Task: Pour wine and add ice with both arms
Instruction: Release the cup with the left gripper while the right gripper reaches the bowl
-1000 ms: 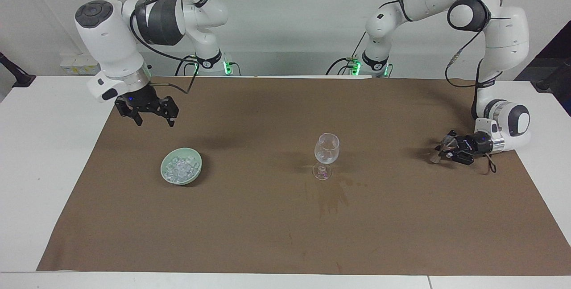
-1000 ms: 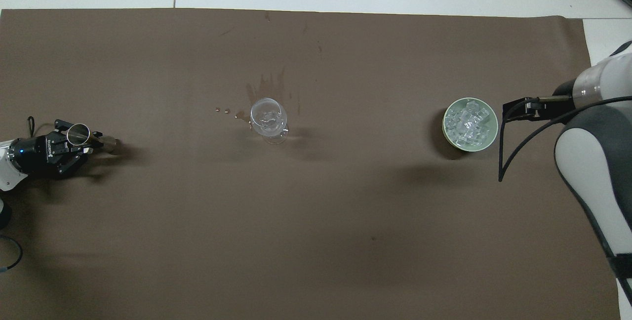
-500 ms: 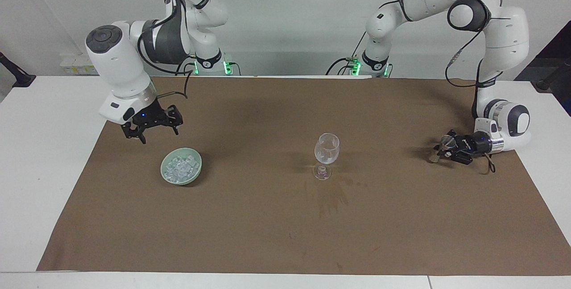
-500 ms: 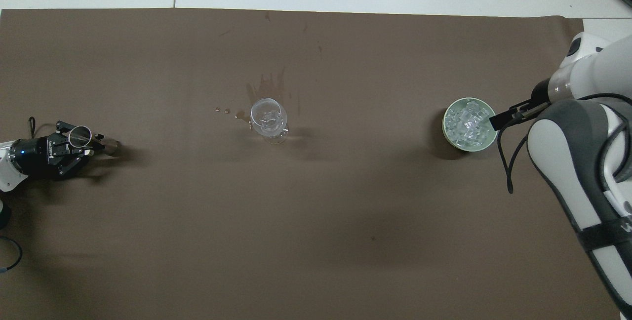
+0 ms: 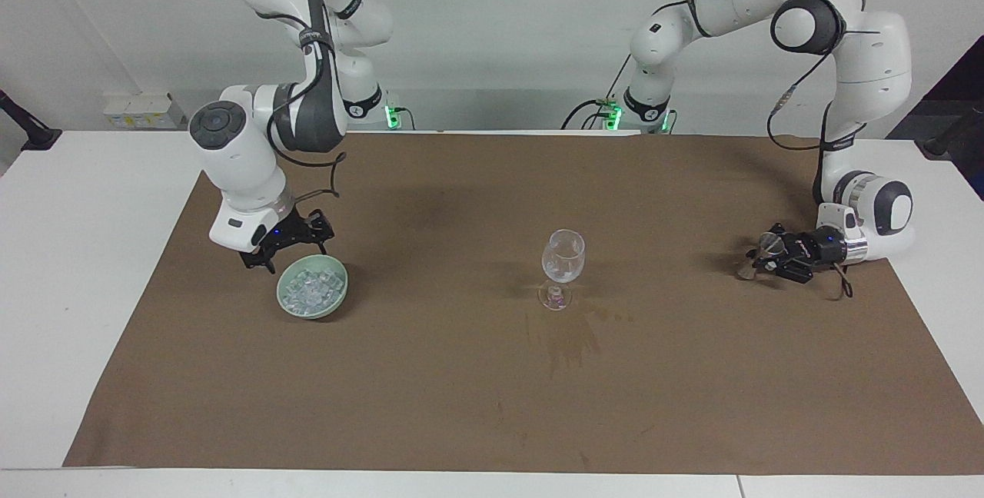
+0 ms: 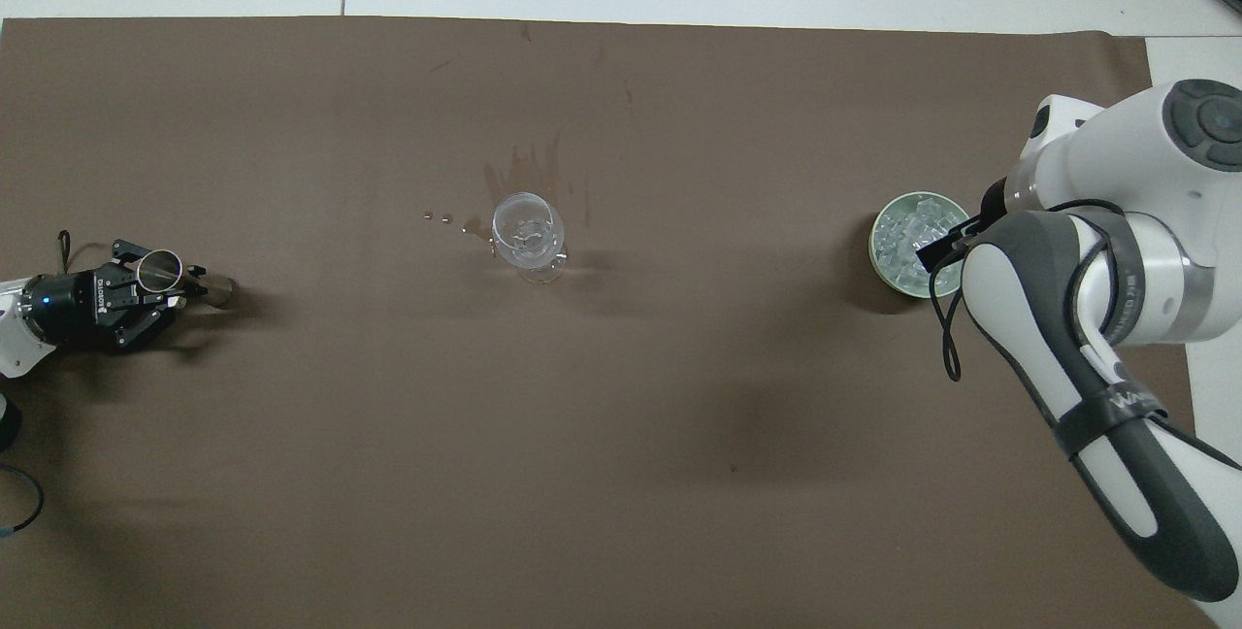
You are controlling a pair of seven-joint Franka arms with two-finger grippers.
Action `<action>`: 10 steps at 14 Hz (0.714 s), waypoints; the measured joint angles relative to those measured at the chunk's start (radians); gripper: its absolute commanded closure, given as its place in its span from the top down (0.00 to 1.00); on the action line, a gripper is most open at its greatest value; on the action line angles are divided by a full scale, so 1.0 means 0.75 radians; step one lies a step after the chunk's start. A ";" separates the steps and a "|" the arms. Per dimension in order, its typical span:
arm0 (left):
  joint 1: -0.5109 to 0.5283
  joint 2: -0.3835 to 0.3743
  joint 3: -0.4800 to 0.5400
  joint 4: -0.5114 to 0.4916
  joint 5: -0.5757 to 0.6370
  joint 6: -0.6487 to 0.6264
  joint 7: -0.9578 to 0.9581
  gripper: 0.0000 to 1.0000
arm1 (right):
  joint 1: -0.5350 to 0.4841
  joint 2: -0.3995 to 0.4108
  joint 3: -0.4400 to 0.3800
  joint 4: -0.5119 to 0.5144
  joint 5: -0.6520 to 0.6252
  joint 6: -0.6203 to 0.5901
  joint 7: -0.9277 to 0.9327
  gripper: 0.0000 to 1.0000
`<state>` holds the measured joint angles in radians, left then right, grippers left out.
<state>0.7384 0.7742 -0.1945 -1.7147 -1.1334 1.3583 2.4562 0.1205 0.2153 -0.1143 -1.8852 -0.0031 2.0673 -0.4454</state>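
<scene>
Both views are evenly and brightly lit from above. Soft, blurred shadows are cast on the brown mat [image 5: 477,406]: one beneath the right arm [image 5: 254,144], one beside the bowl [image 5: 286,308], a faint one beside the glass [image 5: 563,255], and a darker one under the left gripper [image 5: 757,260]. No hard glare is seen; small highlights are caught on the ice [image 6: 910,241] and on the glass rim. Green lamps are lit at both arm bases. The white table [image 5: 69,252] is rendered close to overexposed. Focus is held across the mat; the right arm is slightly softened in the overhead view. Little edge distortion is noticed.
</scene>
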 measured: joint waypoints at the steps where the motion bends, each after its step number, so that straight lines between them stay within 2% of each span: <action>1: 0.000 0.001 0.000 0.000 0.005 0.000 0.000 0.28 | 0.000 0.001 0.000 -0.032 0.000 0.032 0.000 0.94; 3: 0.000 0.002 0.000 0.000 0.009 0.001 0.000 0.38 | 0.000 0.002 0.000 -0.103 0.000 0.145 0.000 0.82; 6: 0.000 0.002 0.000 0.000 0.010 0.001 0.000 0.41 | 0.000 0.009 -0.001 -0.158 0.000 0.231 0.000 0.68; 8: 0.000 0.002 0.000 0.000 0.010 0.001 0.000 0.43 | 0.000 0.013 -0.001 -0.166 0.000 0.255 0.000 0.65; 10: 0.000 0.001 0.001 0.003 0.010 0.001 0.000 0.50 | 0.000 0.019 -0.002 -0.171 0.000 0.272 0.000 0.65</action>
<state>0.7386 0.7753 -0.1940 -1.7121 -1.1259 1.3592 2.4562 0.1203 0.2298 -0.1158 -2.0136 -0.0030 2.2717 -0.4454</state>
